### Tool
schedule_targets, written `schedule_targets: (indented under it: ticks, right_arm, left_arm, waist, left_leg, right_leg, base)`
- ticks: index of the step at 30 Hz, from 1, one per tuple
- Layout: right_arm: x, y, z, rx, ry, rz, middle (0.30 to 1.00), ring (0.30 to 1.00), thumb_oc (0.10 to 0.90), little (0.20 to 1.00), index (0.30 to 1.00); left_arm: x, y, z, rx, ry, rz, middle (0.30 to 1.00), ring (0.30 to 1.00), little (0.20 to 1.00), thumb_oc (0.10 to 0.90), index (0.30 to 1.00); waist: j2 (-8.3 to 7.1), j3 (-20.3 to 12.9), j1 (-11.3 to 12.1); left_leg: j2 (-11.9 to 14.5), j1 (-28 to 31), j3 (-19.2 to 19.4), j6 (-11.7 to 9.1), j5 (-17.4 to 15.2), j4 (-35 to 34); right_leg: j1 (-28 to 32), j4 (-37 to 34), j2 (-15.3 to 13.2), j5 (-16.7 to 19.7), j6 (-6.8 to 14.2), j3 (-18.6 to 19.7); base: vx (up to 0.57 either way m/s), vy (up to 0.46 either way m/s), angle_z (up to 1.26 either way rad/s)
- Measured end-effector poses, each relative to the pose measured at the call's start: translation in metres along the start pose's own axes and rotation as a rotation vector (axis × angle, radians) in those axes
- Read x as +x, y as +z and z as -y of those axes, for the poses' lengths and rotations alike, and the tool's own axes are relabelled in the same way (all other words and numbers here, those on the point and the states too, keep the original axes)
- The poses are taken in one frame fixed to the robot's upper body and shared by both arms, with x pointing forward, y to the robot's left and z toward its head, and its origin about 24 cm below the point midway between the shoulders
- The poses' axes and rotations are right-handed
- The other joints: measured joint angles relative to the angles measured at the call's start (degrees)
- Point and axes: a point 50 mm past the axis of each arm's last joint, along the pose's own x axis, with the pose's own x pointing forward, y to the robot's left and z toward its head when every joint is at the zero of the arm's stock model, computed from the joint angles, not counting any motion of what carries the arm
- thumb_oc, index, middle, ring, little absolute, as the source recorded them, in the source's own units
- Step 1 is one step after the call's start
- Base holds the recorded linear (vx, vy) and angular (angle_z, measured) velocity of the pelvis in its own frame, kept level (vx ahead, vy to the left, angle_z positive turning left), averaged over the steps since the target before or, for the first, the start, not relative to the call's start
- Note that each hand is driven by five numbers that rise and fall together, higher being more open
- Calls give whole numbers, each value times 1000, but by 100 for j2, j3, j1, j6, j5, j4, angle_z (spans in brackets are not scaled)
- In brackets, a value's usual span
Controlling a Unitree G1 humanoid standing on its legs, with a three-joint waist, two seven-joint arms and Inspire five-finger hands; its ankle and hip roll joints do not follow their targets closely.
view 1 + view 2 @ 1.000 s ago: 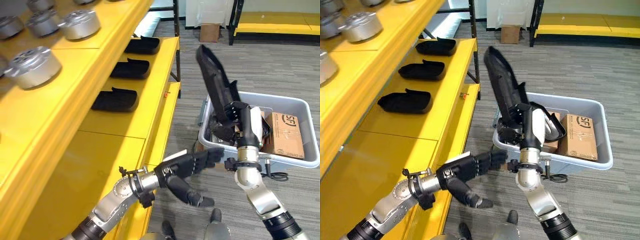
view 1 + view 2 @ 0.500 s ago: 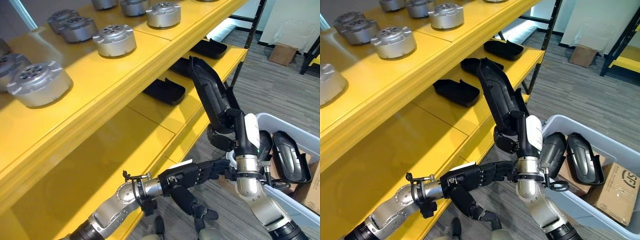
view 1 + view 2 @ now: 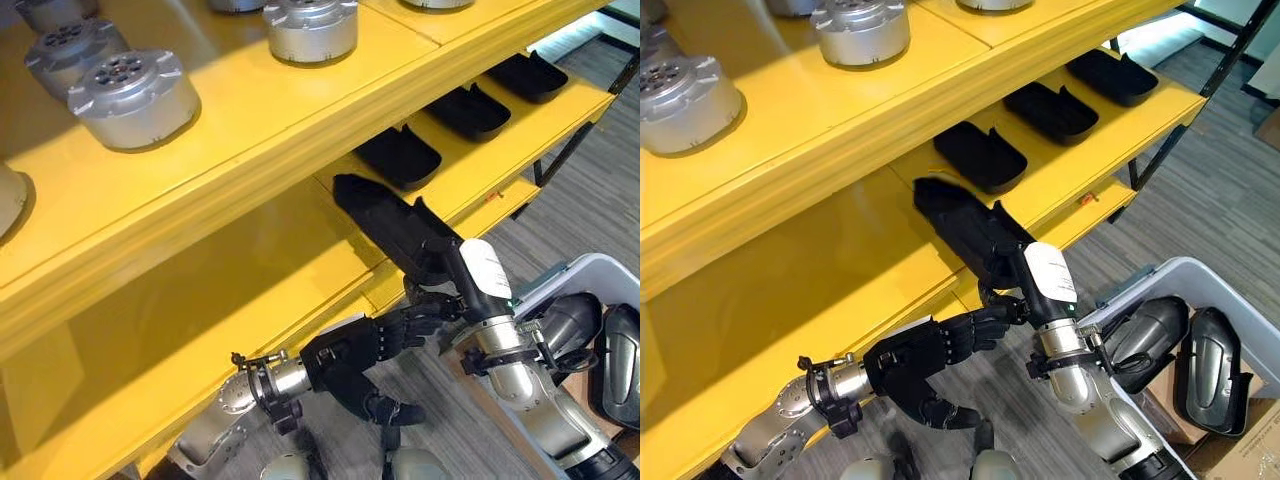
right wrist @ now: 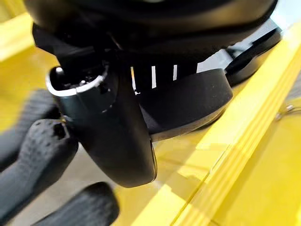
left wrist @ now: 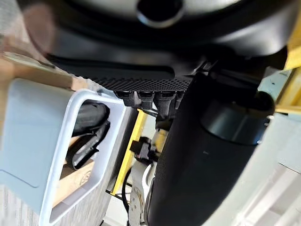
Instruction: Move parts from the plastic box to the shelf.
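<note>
My right hand (image 3: 472, 284) is shut on the near end of a long black part (image 3: 385, 215). The part lies tilted, with its far end over the yellow middle shelf (image 3: 300, 250). In the right wrist view the part (image 4: 193, 101) hangs just above the shelf's front edge (image 4: 225, 165). My left hand (image 3: 345, 350) is open below it, with its fingers (image 4: 35, 148) reaching up to the part's near end. Three similar black parts (image 3: 400, 155) lie in a row further along the shelf. The grey plastic box (image 3: 1160, 272) stands at the lower right with more black parts (image 3: 1208, 355) inside.
Silver round parts (image 3: 135, 85) stand on the upper yellow shelf (image 3: 250, 120), whose front edge overhangs the middle shelf. A cardboard carton (image 3: 1240, 455) sits in the box's near corner. Grey plank floor (image 3: 600, 190) lies to the right.
The view has swung towards the shelf. My right hand has turned the black part a little and carried it over the middle shelf. The left hand stays under its near end.
</note>
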Motion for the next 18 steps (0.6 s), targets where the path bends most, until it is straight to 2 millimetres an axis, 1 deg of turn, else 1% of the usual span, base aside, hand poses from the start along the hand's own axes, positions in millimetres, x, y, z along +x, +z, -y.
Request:
schedule_targets:
  ticks: [1, 2, 3, 4, 6, 8, 10, 11, 12, 13, 15, 16, 18]
  right_arm:
    - [0, 2, -2, 5, 10, 10, 300, 300, 400, 300, 300]
    - [0, 3, -2, -9, 11, 24, 300, 300, 400, 300, 300]
    - [1, 2, 3, -29, 9, 40, 300, 300, 400, 300, 300]
    - [3, 2, 4, -31, 9, 47, 300, 300, 400, 300, 300]
    - [5, 1, 6, -40, 23, 58, 300, 300, 400, 300, 300]
    - [8, -1, 7, -58, 43, 72, 300, 300, 400, 300, 300]
    - [8, -2, 6, -59, 59, 70, 300, 300, 400, 300, 300]
    - [7, -2, 5, -59, 66, 70, 300, 300, 400, 300, 300]
    - [6, -3, 4, -63, 78, 68, 300, 300, 400, 300, 300]
    - [5, -4, 4, -64, 81, 67, 300, 300, 400, 300, 300]
    - [2, -7, -5, -52, 108, 48, 300, 300, 400, 300, 300]
    - [1, -7, -8, -44, 117, 41, 300, 300, 400, 300, 300]
    - [1, -5, -12, -21, 111, 40, 300, 300, 400, 300, 300]
  left_arm:
    - [-2, 0, -5, 9, 17, -10, 1000, 1000, 1000, 900, 1000]
    - [-1, 0, -8, 13, 21, -14, 1000, 1000, 1000, 900, 1000]
    - [1, 2, -12, 30, 21, -17, 1000, 1000, 1000, 900, 1000]
    - [2, 3, -13, 38, 18, -17, 1000, 1000, 1000, 900, 1000]
    - [3, 3, -14, 45, 18, -14, 1000, 1000, 1000, 900, 1000]
    - [3, 2, -12, 49, 12, -19, 1000, 1000, 1000, 900, 1000]
    - [2, 1, -13, 55, 18, -26, 1000, 1000, 1000, 900, 1000]
    - [2, 0, -13, 75, 29, -31, 1000, 1000, 1000, 900, 1000]
    - [2, -1, -13, 89, 50, -37, 1000, 1000, 1000, 900, 1000]
    - [2, -2, -14, 111, 60, -44, 1000, 1000, 1000, 900, 1000]
    - [-2, -6, -14, 181, 101, -79, 1000, 1000, 1000, 900, 1000]
    - [-4, -8, -14, 190, 116, -94, 1000, 1000, 1000, 900, 1000]
    - [-11, -11, -16, 188, 151, -106, 1000, 1000, 1000, 900, 1000]
  waist:
    - [-91, 19, 21]
    - [-105, 15, -28]
    - [-52, -11, -117]
    - [10, -38, -141]
    - [-13, -42, -57]
    - [-3, -62, 66]
    - [-5, -64, 100]
    - [-24, -79, 177]
    - [-48, -132, 183]
    - [-52, -134, 192]
    - [-103, -229, 194]
    - [-117, -304, 206]
    - [-147, -351, 273]
  left_leg:
    - [-3, 19, 4, 1, 7, -94]
    - [-27, 34, 22, 1, 6, -164]
    - [-60, 136, 17, 67, -44, -530]
    - [-50, 209, 10, 125, -82, -754]
    - [-128, 222, -58, 194, 28, -880]
    - [-222, 188, -103, 234, 74, -985]
    - [-255, 193, -96, 288, 28, -1044]
    - [-277, 176, -120, 256, -30, -1025]
    - [-292, 161, 11, 253, -41, -1043]
    - [-314, 162, -2, 264, -37, -1035]
    - [-383, 191, -172, 329, 67, -1070]
    - [-411, 206, -207, 350, 139, -1105]
    - [-462, 201, -340, 381, 188, -1145]
  right_leg:
    - [36, 50, -74, -13, 26, -38]
    - [74, 55, -66, -28, 49, -114]
    - [118, 51, -85, -67, 123, -283]
    - [96, 84, -52, -73, 135, -402]
    - [49, 180, -128, -70, 143, -397]
    - [72, 108, -231, -6, 240, -410]
    - [104, 79, -261, 24, 267, -461]
    - [113, 65, -313, 61, 276, -489]
    - [132, 39, -376, 78, 297, -544]
    - [156, 37, -393, 86, 297, -586]
    - [267, 10, -410, 87, 295, -665]
    - [281, -1, -406, 87, 295, -668]
    - [324, -3, -428, 93, 298, -668]
  base:
    - [27, 212, 31]
    - [7, 312, 71]
    - [-117, 303, 88]
    - [-141, 318, 74]
    - [-110, 301, 33]
    - [-83, 277, 22]
    - [-122, 396, 15]
    - [-125, 458, 22]
    - [-96, 363, 22]
    - [-71, 352, 40]
    - [-26, 193, 40]
    - [-30, 189, 41]
    - [-28, 184, 34]
